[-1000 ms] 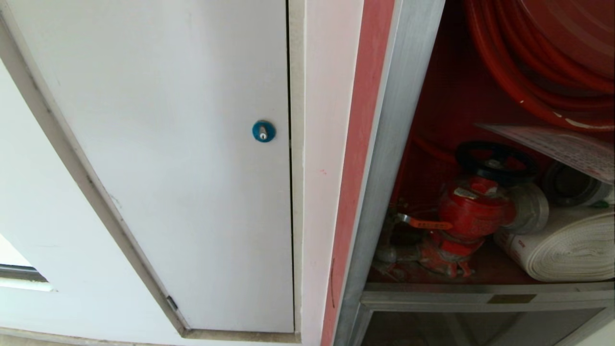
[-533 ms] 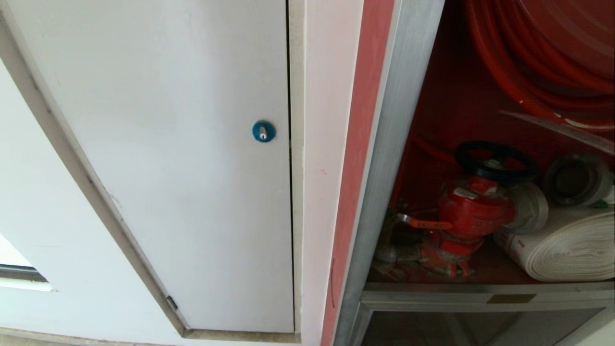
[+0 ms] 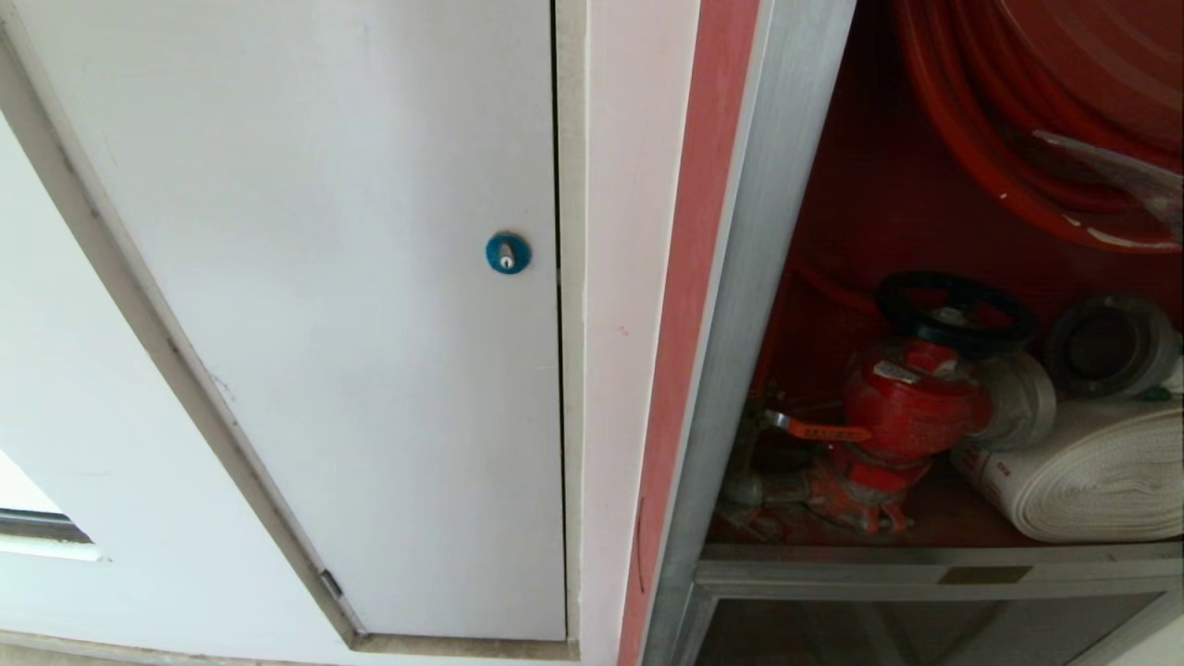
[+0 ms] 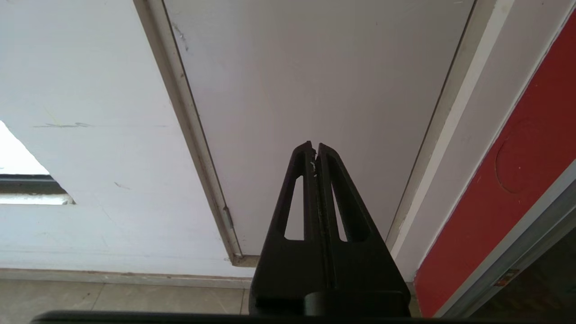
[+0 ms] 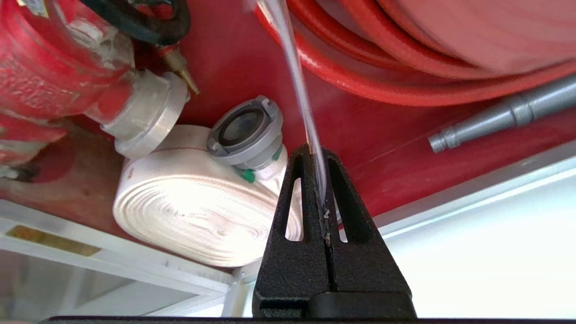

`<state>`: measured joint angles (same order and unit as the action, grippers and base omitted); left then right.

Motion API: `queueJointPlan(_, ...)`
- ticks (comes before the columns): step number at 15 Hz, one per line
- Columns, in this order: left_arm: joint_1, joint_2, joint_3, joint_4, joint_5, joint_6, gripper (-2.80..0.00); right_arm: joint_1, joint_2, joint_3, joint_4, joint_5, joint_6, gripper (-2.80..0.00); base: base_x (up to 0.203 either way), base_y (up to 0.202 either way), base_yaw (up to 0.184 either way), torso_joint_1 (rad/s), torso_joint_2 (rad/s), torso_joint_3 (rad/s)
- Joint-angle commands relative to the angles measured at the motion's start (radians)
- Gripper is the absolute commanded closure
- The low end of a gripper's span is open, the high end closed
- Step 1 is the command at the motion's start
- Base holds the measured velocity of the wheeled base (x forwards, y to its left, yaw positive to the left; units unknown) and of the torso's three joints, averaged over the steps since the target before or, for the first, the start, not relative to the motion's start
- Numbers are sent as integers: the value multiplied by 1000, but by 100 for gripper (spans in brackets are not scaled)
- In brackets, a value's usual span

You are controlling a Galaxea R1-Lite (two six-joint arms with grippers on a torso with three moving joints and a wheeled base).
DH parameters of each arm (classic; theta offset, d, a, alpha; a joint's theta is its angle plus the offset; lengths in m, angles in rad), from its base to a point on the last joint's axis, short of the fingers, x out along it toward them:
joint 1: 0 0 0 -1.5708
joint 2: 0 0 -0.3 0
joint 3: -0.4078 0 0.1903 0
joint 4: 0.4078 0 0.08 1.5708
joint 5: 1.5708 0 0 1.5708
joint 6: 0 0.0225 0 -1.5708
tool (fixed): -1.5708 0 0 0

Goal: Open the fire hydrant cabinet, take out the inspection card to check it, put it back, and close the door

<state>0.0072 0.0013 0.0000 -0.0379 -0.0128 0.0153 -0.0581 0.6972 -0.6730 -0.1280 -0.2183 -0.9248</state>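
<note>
The fire hydrant cabinet [image 3: 768, 277] stands open, showing its red interior, the red hose reel [image 3: 1017, 120], the red valve [image 3: 911, 402] and the white rolled hose [image 3: 1101, 476]. My right gripper [image 5: 316, 150] is shut on the inspection card [image 5: 294, 76], a thin pale sheet seen edge-on and held in front of the hose reel, above the rolled hose [image 5: 193, 211]. In the head view the card [image 3: 1124, 171] shows at the right edge, tilted; the gripper itself is outside that view. My left gripper [image 4: 313, 146] is shut and empty, parked facing the white panel. The door is out of view.
Left of the cabinet is a white panel with a blue round lock [image 3: 508, 252]. A silver hose coupling [image 5: 246, 130] and a grey nozzle [image 5: 499, 117] lie inside the cabinet. A brass plate [image 3: 985, 574] sits on the lower frame rail. Floor tiles [image 4: 112, 299] show below.
The card has risen from above the valve to in front of the hose reel and turned from nearly flat to steeply tilted. The left arm has not moved.
</note>
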Motion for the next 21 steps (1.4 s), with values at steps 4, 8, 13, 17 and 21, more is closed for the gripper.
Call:
queueJointPlan(4,0,0,14,0,-1,0,0,4,-37,0,31,20,67,0,0,0,0,0,0,0)
queueJointPlan(8,0,0,14,0,-1,0,0,8,-79,-3,100,43,139,0,0,0,0,0,0,0)
queueJointPlan(13,0,0,14,0,0,0,0,9,-123,-3,150,119,243,0,0,0,0,0,0,0)
queueJointPlan(17,0,0,14,0,-1,0,0,9,-119,-2,154,180,359,0,0,0,0,0,0,0)
queueJointPlan(21,0,0,14,0,0,0,0,9,-127,9,156,252,468,0,0,0,0,0,0,0)
